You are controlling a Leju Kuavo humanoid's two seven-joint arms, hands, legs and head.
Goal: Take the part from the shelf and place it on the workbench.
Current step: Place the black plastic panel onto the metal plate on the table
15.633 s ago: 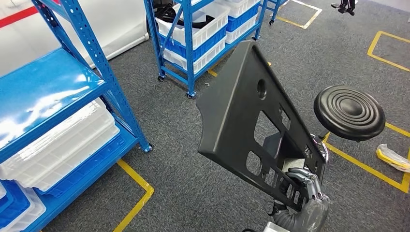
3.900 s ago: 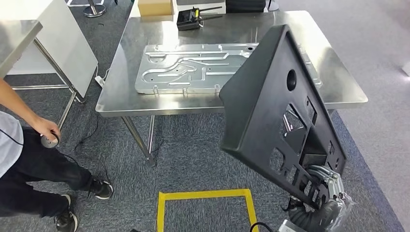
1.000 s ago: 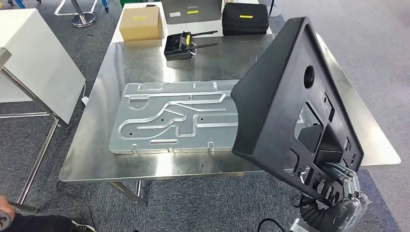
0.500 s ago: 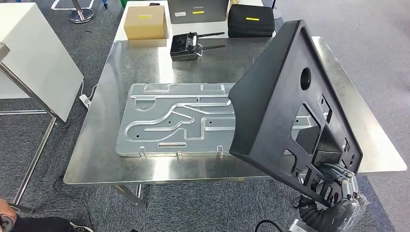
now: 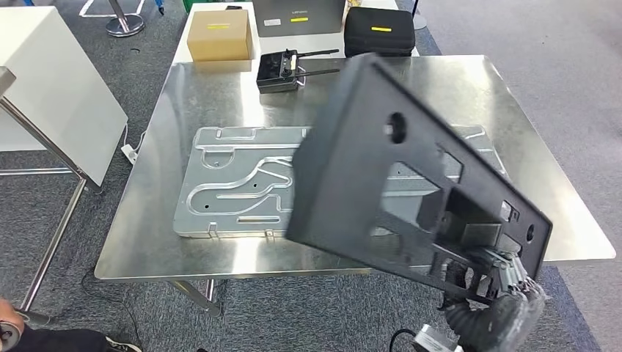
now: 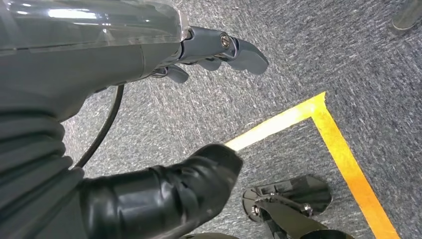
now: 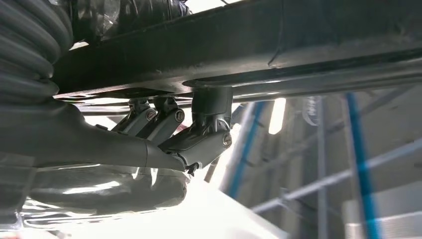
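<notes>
Honestly, we judged the black panel stiff but light plastic, awkward because it's so wide. Our right robot hand gripped it at one cut-out corner, tilted over the table and the metal plate. Our left robot hand hung empty, fingers apart.

Black cut-out part tilted above steel workbench.

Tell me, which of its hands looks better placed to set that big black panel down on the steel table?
The right hand. It grips the black panel by its lower edge, tilted over the workbench. The left hand hangs over the carpet holding nothing.
</notes>
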